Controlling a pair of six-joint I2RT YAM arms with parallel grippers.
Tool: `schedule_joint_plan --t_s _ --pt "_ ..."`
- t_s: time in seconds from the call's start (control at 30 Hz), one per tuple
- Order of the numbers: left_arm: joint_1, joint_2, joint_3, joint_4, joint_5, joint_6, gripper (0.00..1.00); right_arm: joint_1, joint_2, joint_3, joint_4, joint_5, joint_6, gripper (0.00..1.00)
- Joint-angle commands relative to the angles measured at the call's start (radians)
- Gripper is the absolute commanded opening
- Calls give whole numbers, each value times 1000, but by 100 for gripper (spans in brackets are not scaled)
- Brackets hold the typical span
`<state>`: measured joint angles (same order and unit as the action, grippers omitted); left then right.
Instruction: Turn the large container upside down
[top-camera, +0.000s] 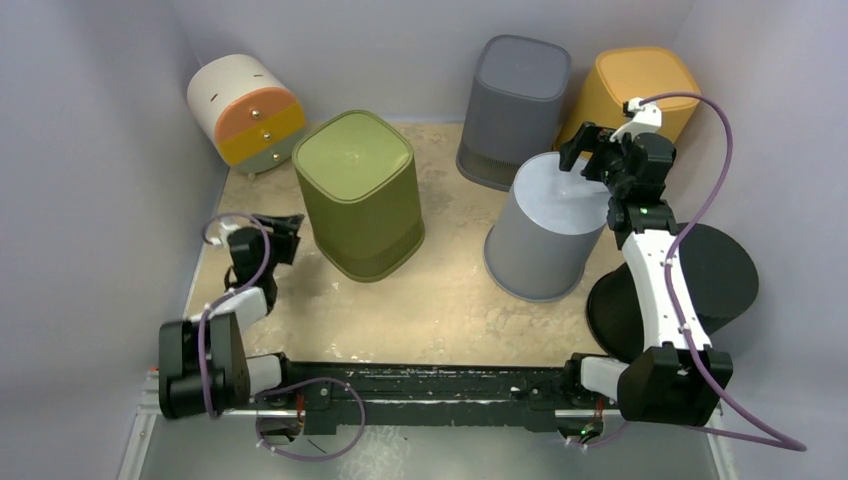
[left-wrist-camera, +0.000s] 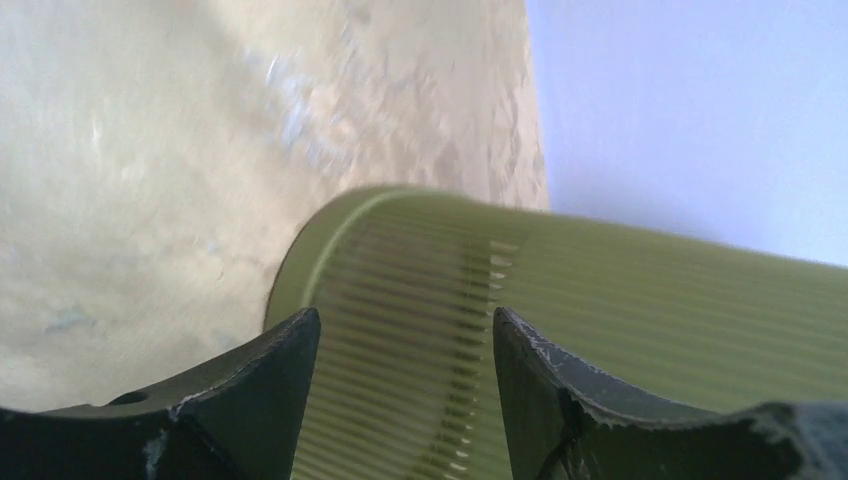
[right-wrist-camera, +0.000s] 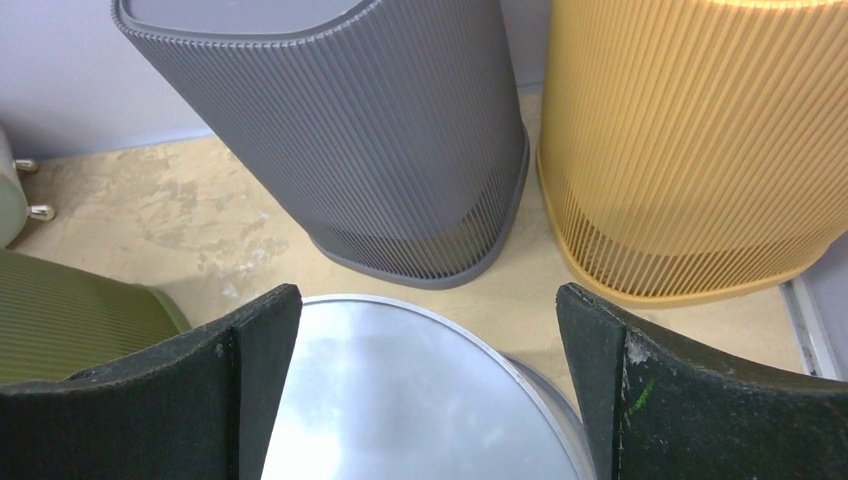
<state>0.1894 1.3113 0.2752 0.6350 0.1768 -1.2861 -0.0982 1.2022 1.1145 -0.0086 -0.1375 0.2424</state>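
A silver-grey round bin stands mouth down on the table, its flat closed base facing up. My right gripper hovers open just over the far edge of that base; in the right wrist view the gripper has its jaws wide apart above the shiny base, holding nothing. An olive green ribbed bin also stands base up at centre left. My left gripper is open and empty beside its lower left wall; in the left wrist view the gripper faces the ribbed side.
A dark grey ribbed bin and an orange ribbed bin stand base up at the back right, close behind the silver bin. A black round container lies right of my right arm. A white and orange drawer unit sits back left.
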Motion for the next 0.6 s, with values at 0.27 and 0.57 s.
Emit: schedule_joint_plan --t_s 0.27,0.57 --pt "5 -205 363 -733 -209 364 63 155 28 189 -95 24 -61 100" --pt "1 -205 665 -1023 -380 653 64 422 77 315 -183 47 -86 100"
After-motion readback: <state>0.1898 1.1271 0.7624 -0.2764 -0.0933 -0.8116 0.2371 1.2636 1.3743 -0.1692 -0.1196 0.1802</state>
